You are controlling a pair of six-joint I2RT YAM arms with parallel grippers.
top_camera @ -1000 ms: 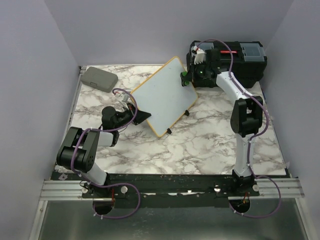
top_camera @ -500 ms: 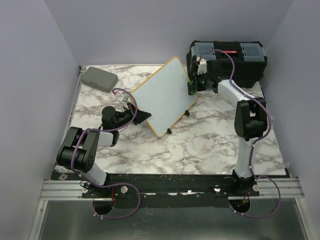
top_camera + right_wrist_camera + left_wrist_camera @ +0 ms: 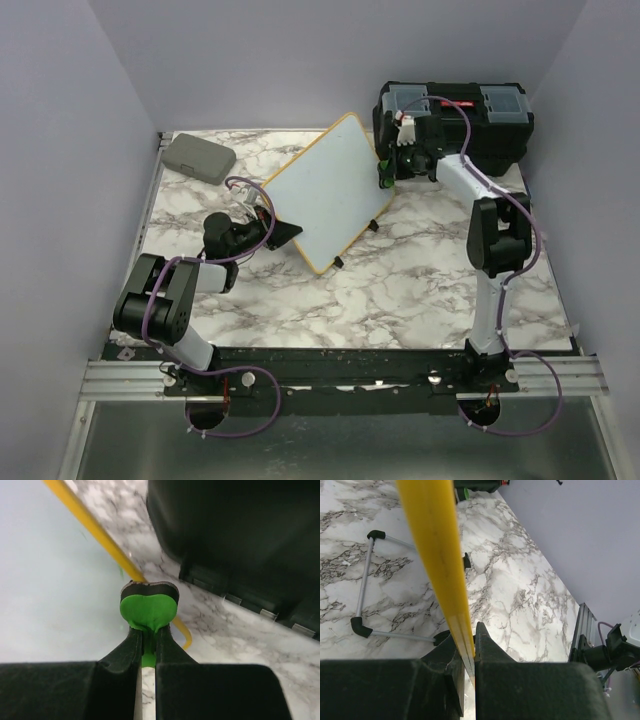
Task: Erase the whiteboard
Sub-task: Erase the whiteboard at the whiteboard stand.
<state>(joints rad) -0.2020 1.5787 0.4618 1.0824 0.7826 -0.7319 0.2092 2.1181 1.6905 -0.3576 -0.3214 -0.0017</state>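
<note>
Whiteboard (image 3: pixel 325 195), a small white rectangle in a thin yellow wooden frame with rounded corners, stands tilted on the marble-patterned table (image 3: pixel 420 285), slightly toward 12 o'clock from the middle in the top view. At the board's 8 o'clock edge the left gripper (image 3: pixel 472 647) is closed tight on the frame, the yellow rim pinched between its black fingers. At the 3 o'clock edge the right gripper (image 3: pixel 148 630) is clamped on a small green eraser pad (image 3: pixel 148 611) with a dark backing, right by the rim. Whether the pad touches the white face cannot be told. A black plastic toolbox (image 3: pixel 480 125) stands at 1 o'clock, and a flat grey rectangular case (image 3: pixel 198 158) lies at 10 o'clock.
</note>
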